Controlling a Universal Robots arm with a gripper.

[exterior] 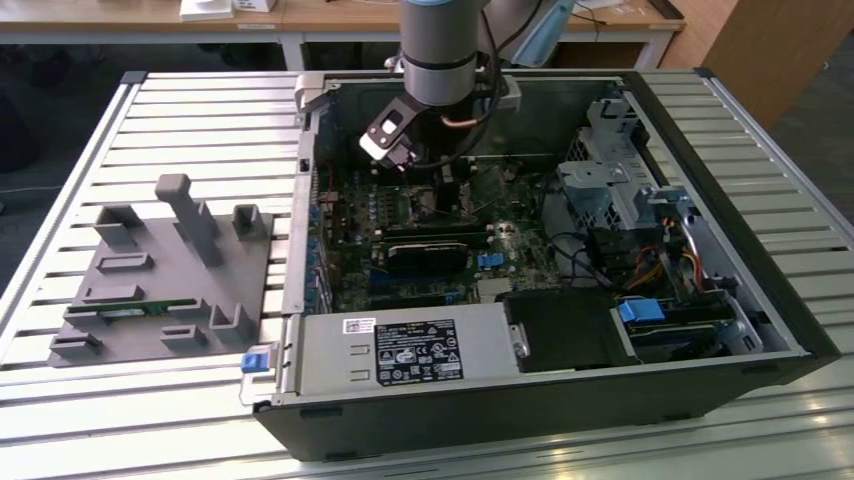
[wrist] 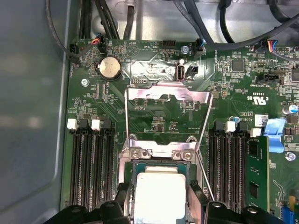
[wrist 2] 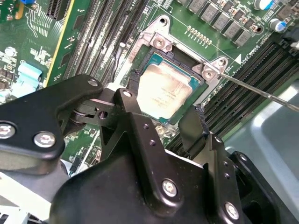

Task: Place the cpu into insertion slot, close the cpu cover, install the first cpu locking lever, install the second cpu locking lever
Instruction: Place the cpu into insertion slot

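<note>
An open computer case (exterior: 534,415) lies on the slatted surface (exterior: 200,110), a grey fixture (exterior: 147,290) just beside it.

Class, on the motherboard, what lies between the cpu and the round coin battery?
The cpu cover, swung open, as seen in the first wrist view.

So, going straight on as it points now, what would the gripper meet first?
Probably the small square silvery-tan cpu, which lies straight ahead of the gripper, between its open jaws; depth is unclear.
</note>
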